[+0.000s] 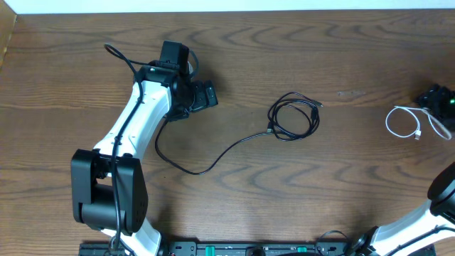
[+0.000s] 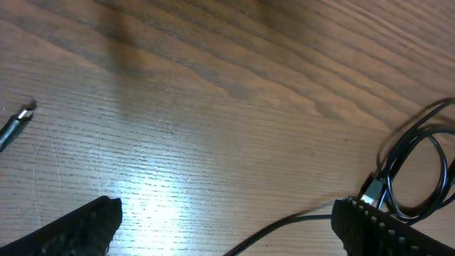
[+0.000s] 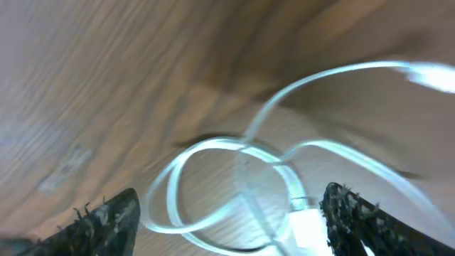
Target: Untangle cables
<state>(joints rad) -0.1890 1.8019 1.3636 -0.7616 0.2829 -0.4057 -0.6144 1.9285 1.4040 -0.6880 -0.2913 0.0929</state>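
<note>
A black cable (image 1: 279, 128) lies near the middle of the table (image 1: 320, 206), most of it wound into a loose coil of several overlapping loops. One long tail leaves the coil and curves leftward across the wood toward the left arm (image 1: 138, 121). In the left wrist view the coil sits at the right edge, and the tail runs along the table low between the two fingers (image 2: 82, 227). A slim plug end (image 2: 15, 126) rests on the wood at the far left of that view; which cord it belongs to cannot be told.

A white cable (image 1: 389, 122) lies well apart from the black one, at the right side of the table, in a small open loop with a plug end. The right wrist view is blurred, but it shows the white loops crossing one another on the wood.

The left pincer (image 2: 227, 213) stands wide apart above the table, clamped on nothing. The right pincer (image 3: 231, 199) is just beside the white cable, its fingers (image 3: 103, 220) apart with the white loops showing between them.
</note>
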